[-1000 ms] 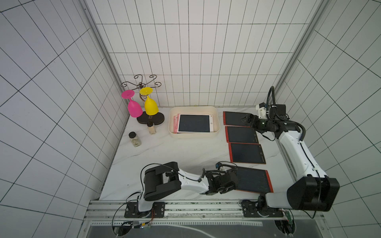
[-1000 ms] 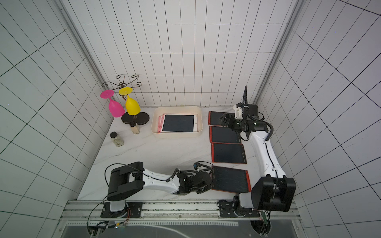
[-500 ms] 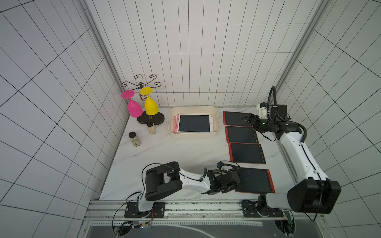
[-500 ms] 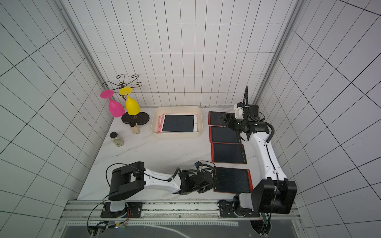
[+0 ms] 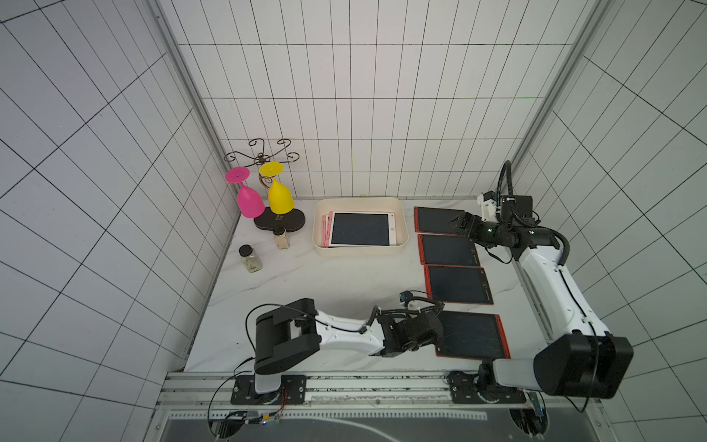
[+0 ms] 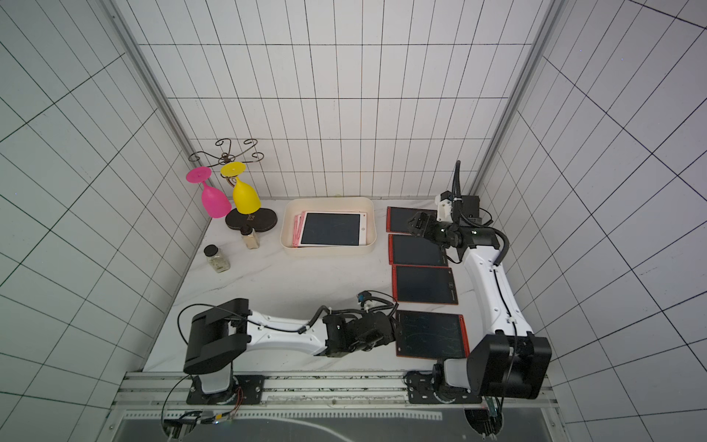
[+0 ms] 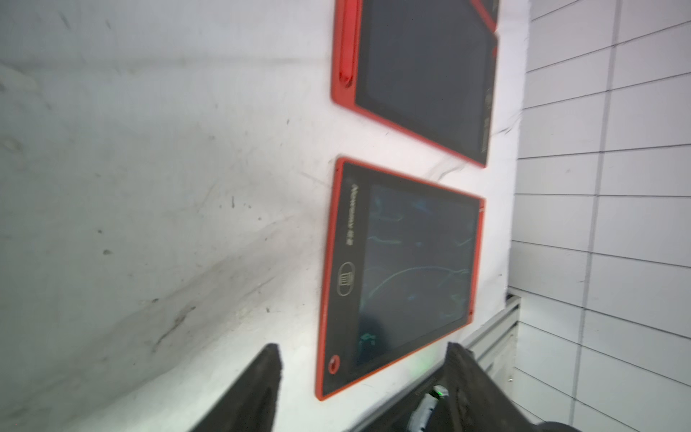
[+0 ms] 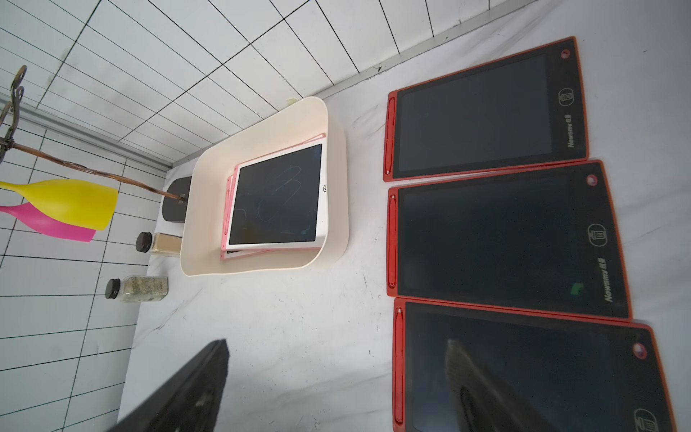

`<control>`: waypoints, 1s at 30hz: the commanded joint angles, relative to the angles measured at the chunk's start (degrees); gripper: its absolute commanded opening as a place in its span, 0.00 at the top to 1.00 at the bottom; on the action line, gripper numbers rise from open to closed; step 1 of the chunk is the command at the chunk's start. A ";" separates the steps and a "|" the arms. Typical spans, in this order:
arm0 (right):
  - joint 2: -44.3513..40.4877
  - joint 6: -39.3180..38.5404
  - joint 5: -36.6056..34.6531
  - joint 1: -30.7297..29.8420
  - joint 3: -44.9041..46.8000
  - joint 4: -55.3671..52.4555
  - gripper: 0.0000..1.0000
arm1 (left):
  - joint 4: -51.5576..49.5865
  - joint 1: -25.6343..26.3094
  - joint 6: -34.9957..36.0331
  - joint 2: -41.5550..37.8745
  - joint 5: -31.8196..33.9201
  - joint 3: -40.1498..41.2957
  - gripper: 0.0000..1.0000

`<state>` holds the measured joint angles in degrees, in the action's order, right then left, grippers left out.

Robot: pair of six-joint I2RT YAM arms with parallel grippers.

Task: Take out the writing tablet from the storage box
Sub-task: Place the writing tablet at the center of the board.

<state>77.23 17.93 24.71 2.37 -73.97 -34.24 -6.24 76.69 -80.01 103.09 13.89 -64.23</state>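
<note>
Left gripper (image 7: pixel 362 348): jaws wide apart, released; near corner of red tablet (image 7: pixel 400 276) lies flat between them, ungripped. Right gripper (image 8: pixel 336 342): jaws wide apart, empty. Storage box (image 8: pixel 261 123), ahead of right gripper: stacked writing tablets (image 8: pixel 276 198), white-framed uppermost.

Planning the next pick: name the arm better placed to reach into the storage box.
Right. The right fingers, open, hover near the storage box and its white tablet; the left fingers sit far off at the front, by a red tablet.
</note>
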 commanded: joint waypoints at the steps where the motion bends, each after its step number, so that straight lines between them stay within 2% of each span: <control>1: -0.34 -2.23 -1.93 0.53 1.91 -0.35 0.08 | -2.77 -2.38 8.08 -6.54 5.09 -1.10 0.14; 4: 0.44 -2.81 -3.82 0.58 1.36 -0.31 0.05 | -5.86 -6.19 15.08 -11.84 5.84 -1.62 0.07; 8: 2.71 -2.76 -5.08 0.57 -1.88 -0.37 0.05 | -11.31 -14.18 26.11 -19.03 5.88 -2.30 0.05; 11: 5.42 -0.48 -5.19 0.15 -5.56 0.83 0.05 | -15.03 -24.01 33.26 -23.77 2.31 -2.48 0.03; 13: 8.28 0.98 -6.88 -1.75 -8.98 2.35 0.05 | -16.25 -32.80 37.91 -25.83 -2.76 -2.30 0.03; 16: 15.65 1.65 -10.11 -5.77 -17.12 1.52 0.05 | -18.80 -43.66 44.12 -25.89 -7.89 -3.91 0.03; 19: 23.56 2.90 -11.80 -8.85 -26.19 0.42 0.05 | -22.46 -51.73 49.03 -22.90 -12.29 -7.47 0.03; 24: 35.85 4.56 -13.46 -13.46 -42.62 -1.68 0.06 | -28.61 -59.70 54.27 -14.23 -20.56 -15.68 0.03; 27: 43.53 5.29 -14.36 -16.14 -52.63 -4.03 0.06 | -30.99 -61.16 56.04 -10.06 -21.86 -19.28 0.03; 30: 49.01 7.51 -14.35 -18.09 -58.69 -3.40 0.06 | -31.39 -61.38 57.24 -7.26 -21.08 -21.40 0.03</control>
<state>123.15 23.03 11.57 -14.04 -125.62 -35.31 -34.37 15.35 -26.44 94.32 -4.82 -83.20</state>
